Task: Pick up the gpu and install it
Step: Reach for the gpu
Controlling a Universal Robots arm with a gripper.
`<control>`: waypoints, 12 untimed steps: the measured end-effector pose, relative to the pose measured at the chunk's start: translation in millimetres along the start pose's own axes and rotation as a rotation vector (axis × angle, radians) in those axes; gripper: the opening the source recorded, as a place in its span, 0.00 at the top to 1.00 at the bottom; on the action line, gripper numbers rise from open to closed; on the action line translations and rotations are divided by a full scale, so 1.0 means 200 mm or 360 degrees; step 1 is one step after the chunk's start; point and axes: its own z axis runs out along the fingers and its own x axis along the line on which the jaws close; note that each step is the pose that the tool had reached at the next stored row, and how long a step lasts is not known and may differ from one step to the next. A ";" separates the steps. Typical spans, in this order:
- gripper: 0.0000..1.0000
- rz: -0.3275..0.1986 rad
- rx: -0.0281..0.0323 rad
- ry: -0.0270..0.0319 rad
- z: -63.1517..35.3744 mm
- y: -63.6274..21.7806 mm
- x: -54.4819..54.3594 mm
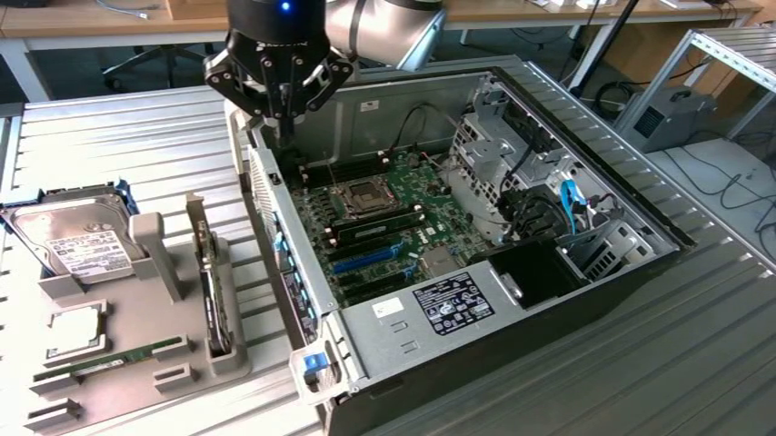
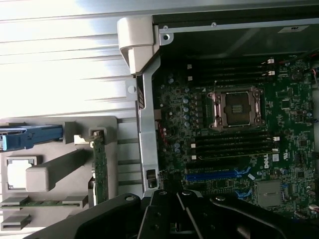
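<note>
Gripper (image 1: 282, 113) empty, fingers closed, above the case (image 1: 363, 104) corner. Gpu (image 1: 216, 300) stands edgewise along the holder's (image 1: 127, 386) case-side edge. Judged risk: an off-centre grasp jams it in its slot.

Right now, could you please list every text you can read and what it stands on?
"DELL", probably: white print on the motherboard.
Hard drive label: too small to read.
Black sticker on the case: too small.
White sticker beside it: blurred.
</note>
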 end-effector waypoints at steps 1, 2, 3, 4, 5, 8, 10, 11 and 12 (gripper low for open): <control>0.89 0.0000 0.00000 -0.00001 0.000 0.000 0.00; 0.89 0.0000 0.00000 0.00000 0.000 0.000 0.00; 0.89 0.0000 0.00002 0.00001 0.000 0.000 0.00; 0.89 0.0000 0.00001 0.00000 0.000 -0.001 0.01; 0.89 0.0000 0.00001 0.00000 0.000 -0.001 0.01; 0.89 0.0000 0.00001 0.00000 0.000 -0.001 0.01; 0.89 0.0000 0.00002 0.00000 0.000 -0.001 0.02; 0.89 0.0000 0.00000 0.00000 0.001 -0.001 0.02; 0.89 0.0000 0.00001 0.00000 0.001 -0.001 0.02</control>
